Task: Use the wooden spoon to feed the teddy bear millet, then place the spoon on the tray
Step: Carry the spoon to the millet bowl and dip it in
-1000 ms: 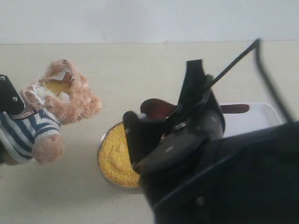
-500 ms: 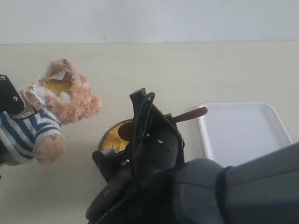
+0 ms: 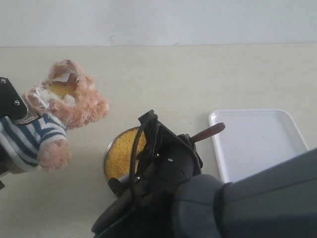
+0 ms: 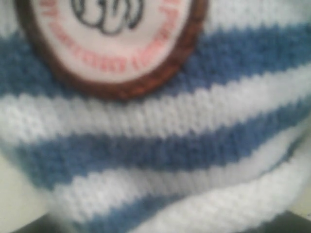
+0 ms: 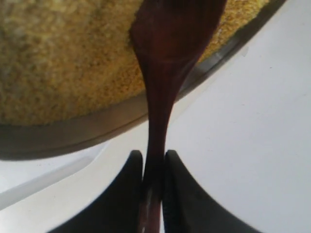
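Note:
The teddy bear [image 3: 54, 114] leans at the left with yellow grains on its muzzle. Its striped shirt and badge [image 4: 116, 43] fill the left wrist view. My left gripper [image 3: 10, 105] is pressed against the bear's side, shut on it, with its fingers mostly hidden. My right gripper [image 5: 153, 158] is shut on the handle of the wooden spoon [image 5: 167, 63], whose oval end sits over the millet [image 5: 63, 58] in the metal bowl [image 5: 97, 124]. In the exterior view my right arm [image 3: 168, 168] covers part of the millet [image 3: 121, 153]. Only the spoon's handle end [image 3: 209, 132] shows.
The white tray [image 3: 257, 144] lies just right of the bowl, with the spoon's handle end reaching over its left rim. The bulky right arm fills the lower right of the exterior view. A pale wall closes the far table edge.
My right arm swung down and left, carrying the spoon from above the bowl and tray edge down to the millet. The handle end dropped lower. The bear shifted slightly.

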You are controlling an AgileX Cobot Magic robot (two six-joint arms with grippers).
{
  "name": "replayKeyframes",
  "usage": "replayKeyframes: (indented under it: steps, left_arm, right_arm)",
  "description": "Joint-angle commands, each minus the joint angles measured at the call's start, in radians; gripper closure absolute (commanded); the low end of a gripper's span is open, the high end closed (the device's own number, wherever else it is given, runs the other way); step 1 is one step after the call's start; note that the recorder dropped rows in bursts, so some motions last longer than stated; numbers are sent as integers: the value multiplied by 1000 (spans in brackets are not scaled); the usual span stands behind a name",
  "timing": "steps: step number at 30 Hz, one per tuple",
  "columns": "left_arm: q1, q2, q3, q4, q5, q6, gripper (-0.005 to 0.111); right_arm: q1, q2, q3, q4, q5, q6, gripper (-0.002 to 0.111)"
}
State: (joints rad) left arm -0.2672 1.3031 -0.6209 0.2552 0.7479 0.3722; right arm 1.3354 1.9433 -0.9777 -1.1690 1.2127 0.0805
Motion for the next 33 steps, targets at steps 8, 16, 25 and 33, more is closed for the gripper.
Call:
replayKeyframes:
  steps: [8,16,25,33]
  left_arm:
    - [-4,-3,0,-11,-23,-16,103]
    - [-4,-3,0,-11,-26,-16,103]
    - [-4,-3,0,-25,-26,-16,103]
    - [-4,-3,0,-31,-26,-16,103]
  right_arm:
    - [2,-3,-28,123,8,-40,109]
    - [-1,-3,-172,332,8,-87,109]
    - [-56,-3,-256,517,8,-117,109]
    - [-143,-22,-309,706,8,-113,109]
